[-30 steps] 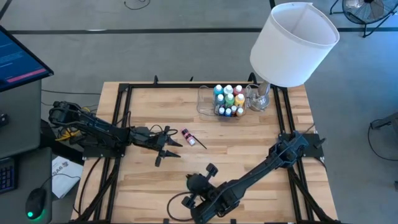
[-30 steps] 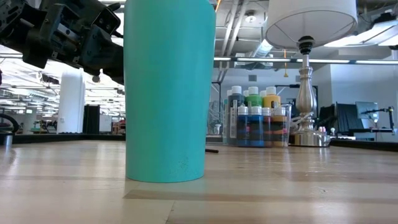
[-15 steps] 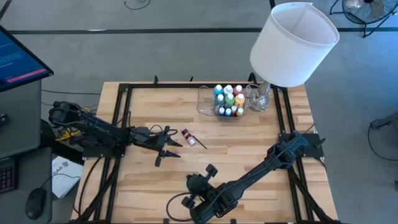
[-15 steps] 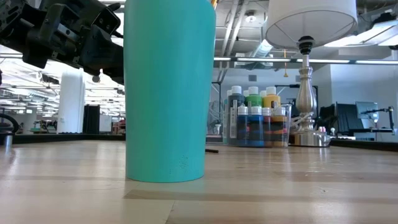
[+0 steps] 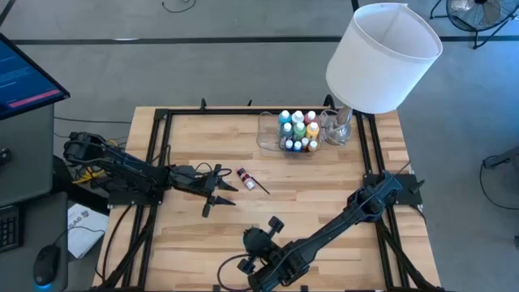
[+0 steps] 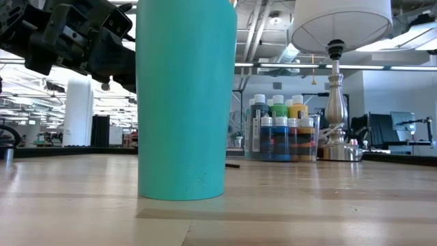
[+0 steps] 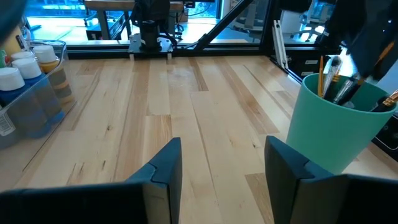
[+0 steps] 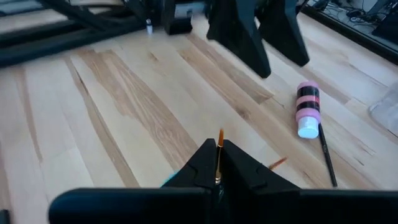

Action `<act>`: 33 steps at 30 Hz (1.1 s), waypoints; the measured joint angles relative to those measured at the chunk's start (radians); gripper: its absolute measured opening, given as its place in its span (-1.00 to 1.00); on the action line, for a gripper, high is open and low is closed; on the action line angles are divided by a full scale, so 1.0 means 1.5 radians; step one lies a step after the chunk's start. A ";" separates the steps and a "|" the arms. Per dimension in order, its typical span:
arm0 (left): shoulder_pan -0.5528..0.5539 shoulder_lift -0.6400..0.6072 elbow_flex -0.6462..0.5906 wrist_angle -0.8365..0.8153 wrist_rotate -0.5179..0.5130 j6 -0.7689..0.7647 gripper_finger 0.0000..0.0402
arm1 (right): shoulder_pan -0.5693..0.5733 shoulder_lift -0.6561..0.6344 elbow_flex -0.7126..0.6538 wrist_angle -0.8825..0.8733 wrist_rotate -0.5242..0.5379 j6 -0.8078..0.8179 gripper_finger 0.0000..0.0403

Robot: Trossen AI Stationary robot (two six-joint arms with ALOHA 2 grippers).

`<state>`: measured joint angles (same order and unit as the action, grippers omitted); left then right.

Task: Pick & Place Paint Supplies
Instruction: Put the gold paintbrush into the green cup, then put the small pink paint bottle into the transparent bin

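Your right tool [image 8: 219,163] is clamped on a thin brush [image 8: 219,152] over the teal cup [image 6: 181,96] for stowing; left tool [image 5: 217,193] waits apart.

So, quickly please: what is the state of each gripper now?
Left gripper: open, holding nothing, above the table.
Right gripper: shut on a thin brush, over the teal cup.

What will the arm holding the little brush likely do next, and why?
Probably lower slightly and let go. The right hand is shut on a thin brush, tip up, over the teal cup, which already holds other brushes. The left hand waits open near the pink bottle.
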<state>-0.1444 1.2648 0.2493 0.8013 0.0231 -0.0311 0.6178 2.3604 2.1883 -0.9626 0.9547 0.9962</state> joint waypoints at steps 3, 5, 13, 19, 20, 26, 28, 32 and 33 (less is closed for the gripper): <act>0.000 0.000 0.000 0.000 0.000 0.000 -0.40 | 0.000 0.004 -0.002 -0.003 0.000 0.000 -0.95; 0.000 0.000 0.000 0.000 0.000 0.000 -0.40 | 0.000 0.008 0.001 0.006 0.000 0.000 -0.95; 0.000 0.000 0.000 0.000 0.000 0.000 -0.40 | 0.000 0.010 -0.001 -0.002 -0.001 0.012 -0.85; 0.000 0.000 0.000 0.000 0.000 0.000 -0.40 | 0.000 0.011 -0.001 -0.002 -0.002 0.012 -0.68; 0.000 0.000 0.000 0.000 0.000 0.000 -0.40 | 0.000 0.011 -0.001 -0.001 -0.002 0.012 -0.66; 0.000 0.000 0.000 0.000 0.000 0.000 -0.40 | 0.000 0.011 -0.001 0.002 0.010 0.012 -0.50; 0.000 0.000 0.000 0.000 0.000 0.000 -0.40 | 0.000 0.011 0.004 0.001 0.013 0.010 -0.44; 0.000 0.000 0.000 0.000 0.000 0.000 -0.40 | 0.000 0.011 0.028 0.001 0.036 -0.024 -0.32; 0.000 0.000 0.000 0.000 0.000 0.000 -0.40 | 0.000 0.011 0.036 0.002 0.044 -0.035 -0.29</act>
<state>-0.1448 1.2648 0.2493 0.8013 0.0230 -0.0308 0.6183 2.3764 2.2420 -0.9604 1.0211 0.9435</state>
